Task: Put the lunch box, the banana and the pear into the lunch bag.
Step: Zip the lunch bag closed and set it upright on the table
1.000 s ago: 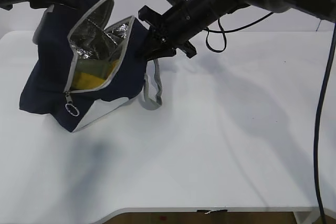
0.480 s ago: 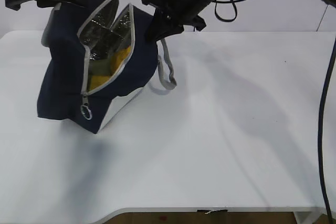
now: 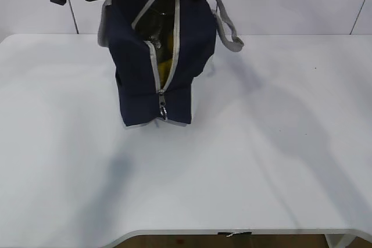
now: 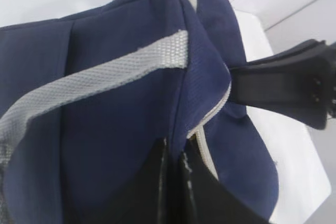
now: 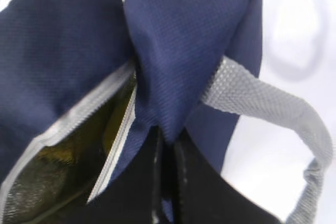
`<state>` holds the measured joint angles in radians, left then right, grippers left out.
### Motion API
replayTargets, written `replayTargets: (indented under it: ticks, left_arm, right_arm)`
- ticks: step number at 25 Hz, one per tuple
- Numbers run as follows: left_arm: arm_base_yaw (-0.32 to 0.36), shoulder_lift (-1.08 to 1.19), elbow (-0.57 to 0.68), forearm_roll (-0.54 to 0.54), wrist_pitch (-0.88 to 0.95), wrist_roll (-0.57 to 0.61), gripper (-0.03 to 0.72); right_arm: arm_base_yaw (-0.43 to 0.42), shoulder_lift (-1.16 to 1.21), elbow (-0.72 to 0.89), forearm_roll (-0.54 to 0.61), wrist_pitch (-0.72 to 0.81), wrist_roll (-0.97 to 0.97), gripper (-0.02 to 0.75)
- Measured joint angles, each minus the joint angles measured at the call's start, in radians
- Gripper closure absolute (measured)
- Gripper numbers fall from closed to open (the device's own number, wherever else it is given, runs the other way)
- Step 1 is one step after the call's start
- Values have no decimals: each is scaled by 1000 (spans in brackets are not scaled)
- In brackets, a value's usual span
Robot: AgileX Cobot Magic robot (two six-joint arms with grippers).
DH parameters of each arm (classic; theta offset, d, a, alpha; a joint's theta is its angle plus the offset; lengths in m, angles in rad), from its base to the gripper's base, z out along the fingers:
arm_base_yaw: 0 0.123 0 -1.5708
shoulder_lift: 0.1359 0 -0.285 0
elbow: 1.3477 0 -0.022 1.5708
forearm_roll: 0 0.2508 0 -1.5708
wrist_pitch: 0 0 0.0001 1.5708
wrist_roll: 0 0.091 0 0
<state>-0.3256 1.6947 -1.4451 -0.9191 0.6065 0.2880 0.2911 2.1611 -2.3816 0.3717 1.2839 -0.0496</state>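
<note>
1. We hold the navy-blue fabric lunch bag (image 3: 154,79), tilted a second ago, upright above the white desk (image 3: 261,161) at 11 o'clock.
2. Both grippers' jaws pinch its top fabric closed.
3. Yellow fruit (image 3: 165,65) shows through the unzipped gap; lunch box hidden.

White table (image 3: 261,161) spanning the exterior view, its rounded front edge running along the bottom, with a sliver of brown floor (image 3: 174,241) showing beneath it. Pale wall (image 3: 302,4) rising behind the table, thin dark vertical seams (image 3: 73,15) dividing it into panels. Even light falling from above, soft grey shadows (image 3: 273,114) lying across the tabletop to the right and front
</note>
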Motion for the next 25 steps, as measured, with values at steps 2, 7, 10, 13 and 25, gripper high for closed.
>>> replayTargets:
  ticks: [2,7,10,13,25]
  left_arm:
    - [-26,0,0,-7,-18,0,694]
    - [-101,0,0,-8,-56,2,694]
    - [-151,0,0,-17,-88,2,694]
    - [-202,0,0,-25,-117,2,695]
    - [-273,56,0,-47,-156,2,695]
  right_arm:
    - [0,-45,53,-36,1,0,727]
    - [0,-146,232,-123,1,-21,727]
    - [0,-203,313,-159,1,-33,727]
    - [0,-259,377,-193,1,-46,727]
    - [0,-349,529,-289,1,-78,728]
